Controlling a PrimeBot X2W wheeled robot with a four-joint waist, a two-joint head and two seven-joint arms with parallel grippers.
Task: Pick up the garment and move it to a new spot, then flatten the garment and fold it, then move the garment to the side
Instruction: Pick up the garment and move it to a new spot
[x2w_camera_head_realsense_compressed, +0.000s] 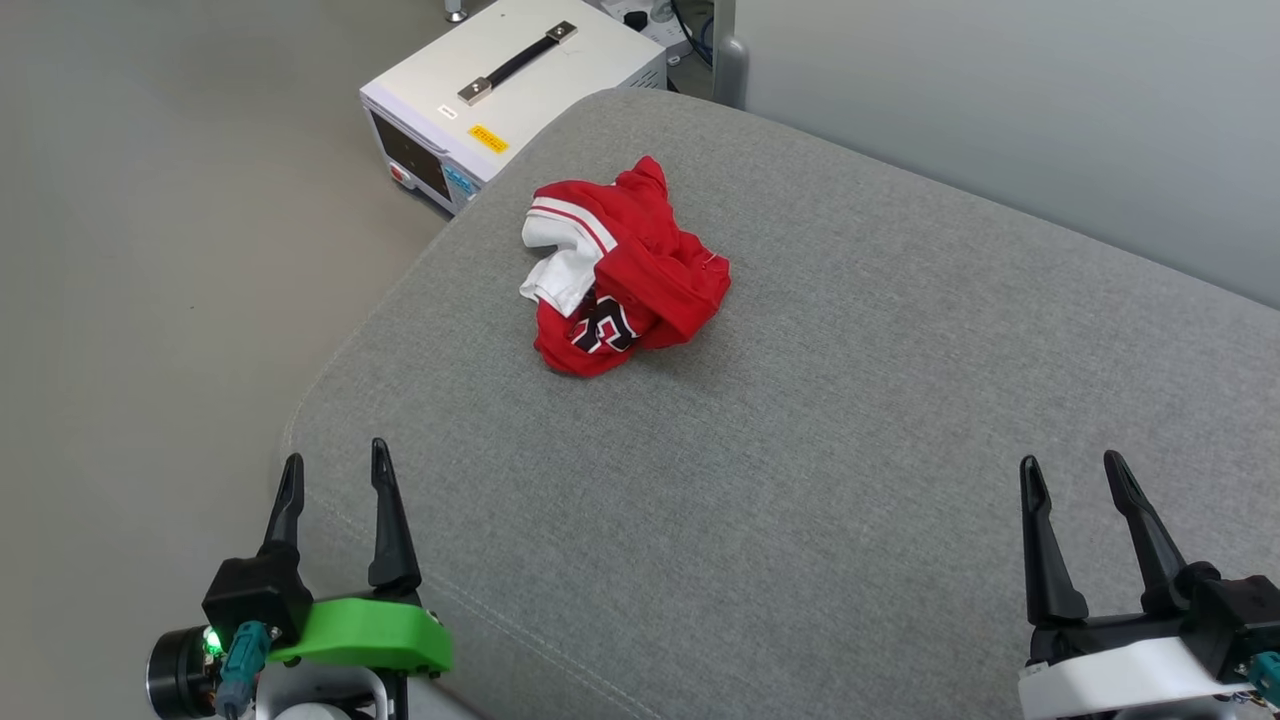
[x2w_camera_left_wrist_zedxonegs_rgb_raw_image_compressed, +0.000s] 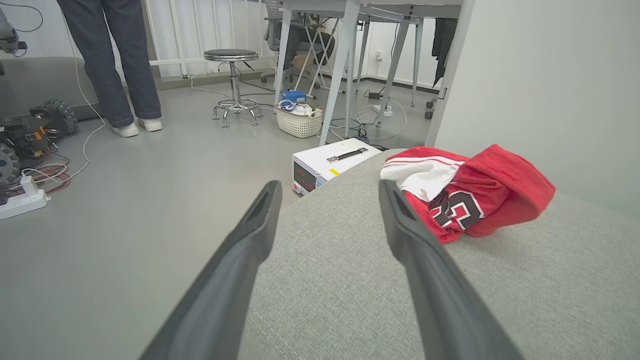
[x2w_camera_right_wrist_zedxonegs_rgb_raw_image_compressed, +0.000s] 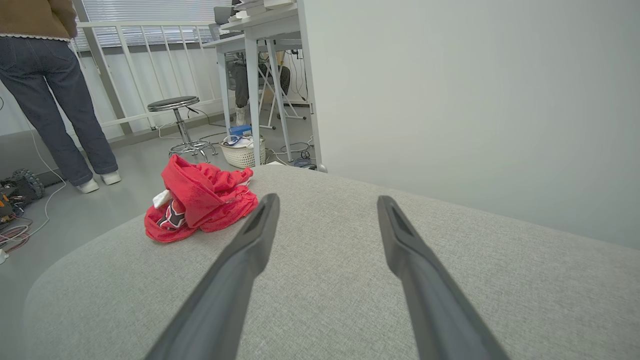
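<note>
The garment (x2w_camera_head_realsense_compressed: 622, 268) lies crumpled in a heap on the grey cushioned surface (x2w_camera_head_realsense_compressed: 850, 420), toward its far left part. It is red with a white sleeve, striped trim and a dark-and-white print. In the left wrist view the garment (x2w_camera_left_wrist_zedxonegs_rgb_raw_image_compressed: 467, 192) is just right of the fingers; in the right wrist view the garment (x2w_camera_right_wrist_zedxonegs_rgb_raw_image_compressed: 200, 206) sits ahead to the left. My left gripper (x2w_camera_head_realsense_compressed: 336, 468) stands open at the near left edge, nothing between its fingers. My right gripper (x2w_camera_head_realsense_compressed: 1072, 468) stands open at the near right, far from the heap.
A white instrument box (x2w_camera_head_realsense_compressed: 510, 90) with a black handle sits on the floor beyond the surface's far left corner. A grey wall (x2w_camera_head_realsense_compressed: 1000, 90) runs behind. A person (x2w_camera_left_wrist_zedxonegs_rgb_raw_image_compressed: 117, 60) stands on the floor near a stool (x2w_camera_left_wrist_zedxonegs_rgb_raw_image_compressed: 232, 82), a basket (x2w_camera_left_wrist_zedxonegs_rgb_raw_image_compressed: 299, 120) and cables.
</note>
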